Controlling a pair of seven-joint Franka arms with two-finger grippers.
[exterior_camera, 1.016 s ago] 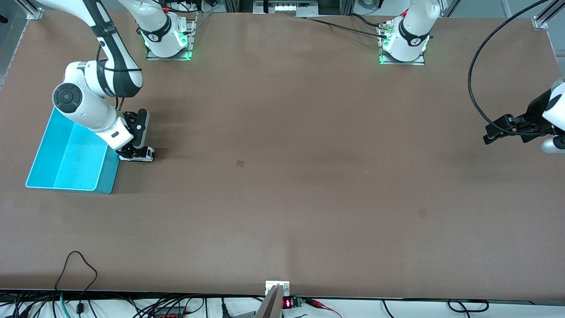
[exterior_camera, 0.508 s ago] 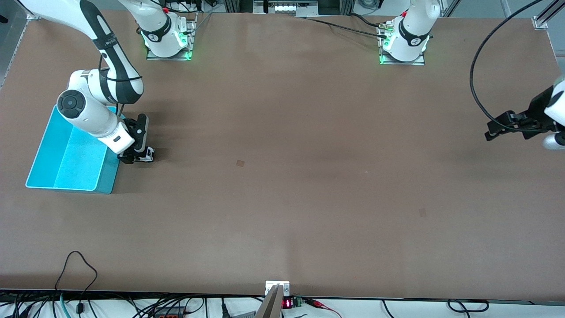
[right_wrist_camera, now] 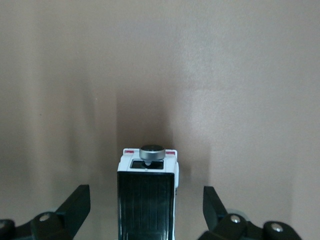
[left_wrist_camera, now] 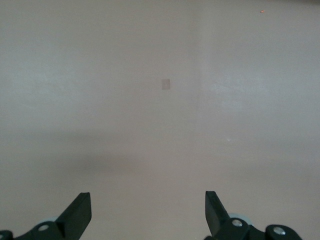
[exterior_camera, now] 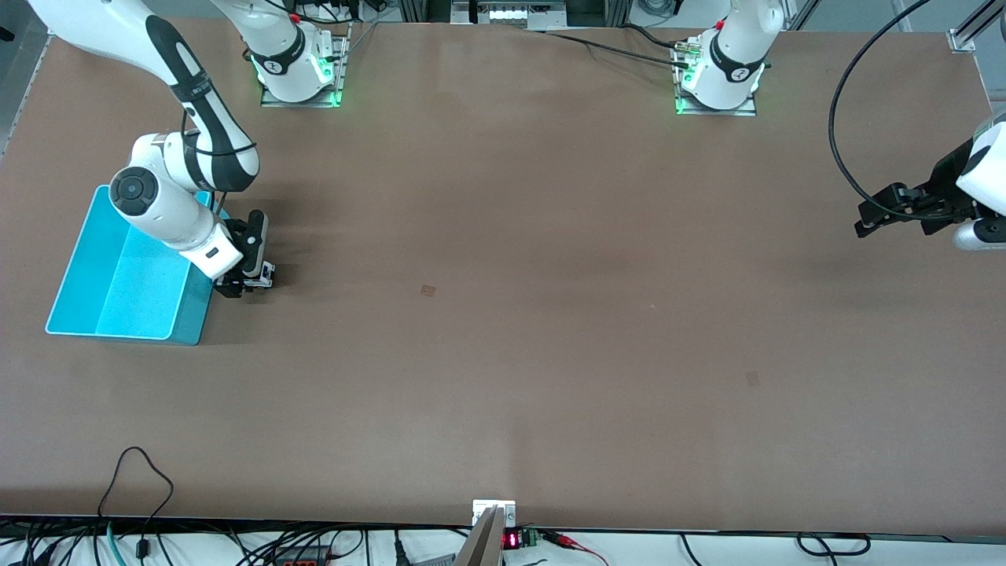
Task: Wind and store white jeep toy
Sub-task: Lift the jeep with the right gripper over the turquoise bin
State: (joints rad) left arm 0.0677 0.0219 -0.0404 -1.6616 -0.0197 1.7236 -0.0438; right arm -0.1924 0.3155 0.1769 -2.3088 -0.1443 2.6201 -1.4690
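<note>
The right gripper [exterior_camera: 242, 284] is coming down toward the table [exterior_camera: 503, 314] with fingers spread apart, straddling the white jeep toy [right_wrist_camera: 147, 195] just beside the blue bin [exterior_camera: 126, 275]. The left gripper [exterior_camera: 868, 222] waits with fingers apart at its own end.

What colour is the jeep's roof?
Black, on a white body; the white jeep toy shows best in the right wrist view, between the open right gripper's fingers.

Right gripper [exterior_camera: 236, 284] is lowering toward the table surface at the right arm's end, fingers [right_wrist_camera: 75, 207] spread apart. Left gripper [exterior_camera: 864, 228] waits raised over the left arm's end, fingers [left_wrist_camera: 79, 215] apart.
</note>
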